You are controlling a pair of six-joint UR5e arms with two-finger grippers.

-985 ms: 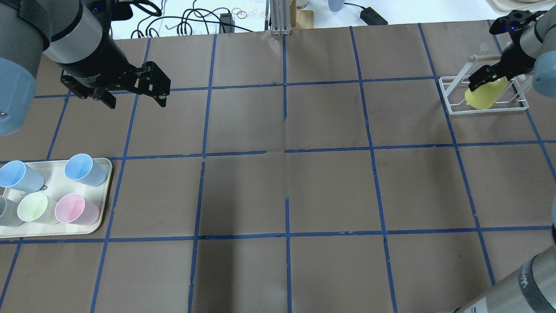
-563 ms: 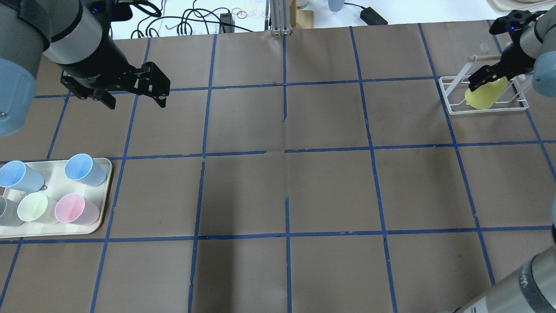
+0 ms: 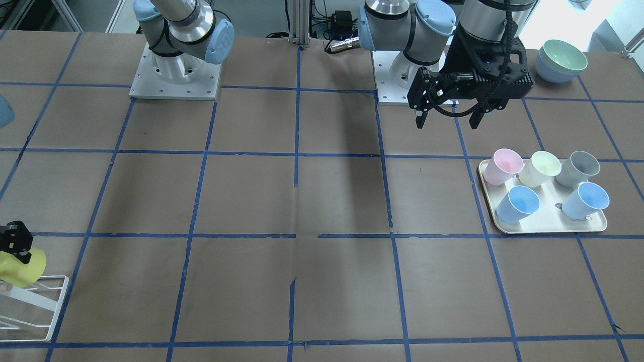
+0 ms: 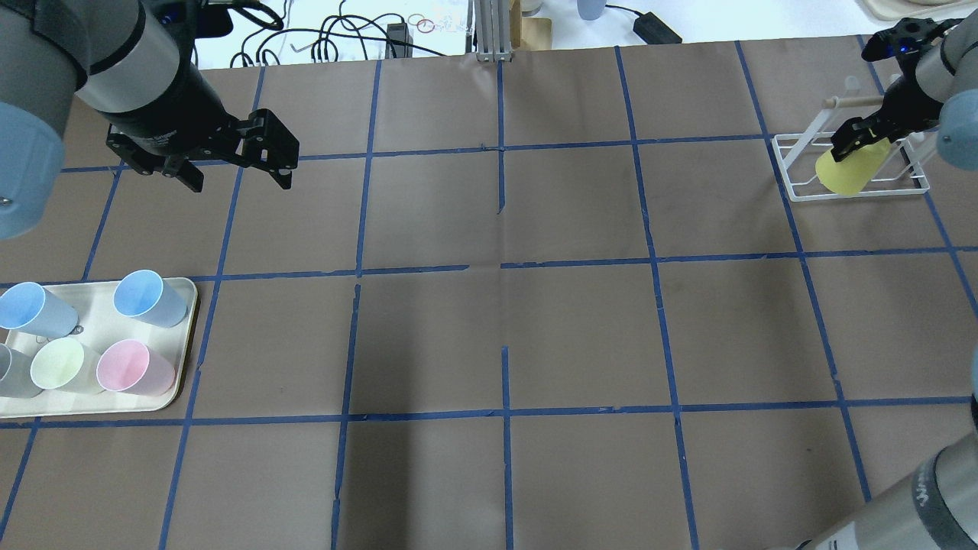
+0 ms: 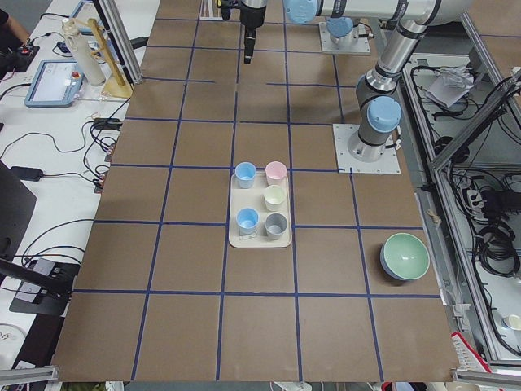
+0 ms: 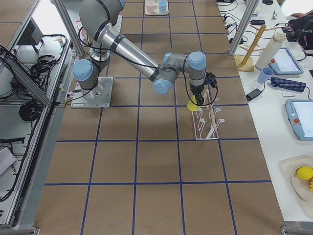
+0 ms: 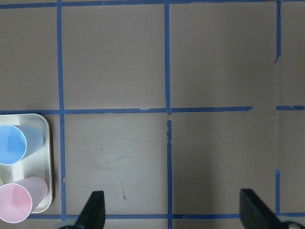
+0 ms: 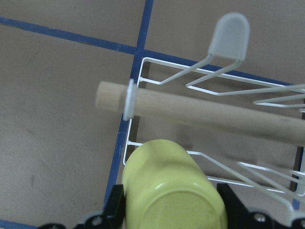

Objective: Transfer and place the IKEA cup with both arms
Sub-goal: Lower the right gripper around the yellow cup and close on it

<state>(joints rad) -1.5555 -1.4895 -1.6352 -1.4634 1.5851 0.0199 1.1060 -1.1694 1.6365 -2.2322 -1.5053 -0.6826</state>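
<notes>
The bright yellow IKEA cup hangs tilted over the white wire rack at the table's far right. My right gripper is shut on it. The right wrist view shows the cup's base between the fingers, just below the rack's wooden dowel. The cup also shows at the left edge of the front view and in the exterior right view. My left gripper is open and empty, held above the table at the far left, beyond the tray; it also shows in the front view.
A cream tray at the near left holds several pastel cups: blue, pink, pale green, grey. Stacked bowls sit beside the left arm's base. Blue tape lines grid the brown table. Cables lie beyond the far edge.
My right gripper has closed on the yellow cup, which still sits in about the same place over the rack. The left arm has not moved.
</notes>
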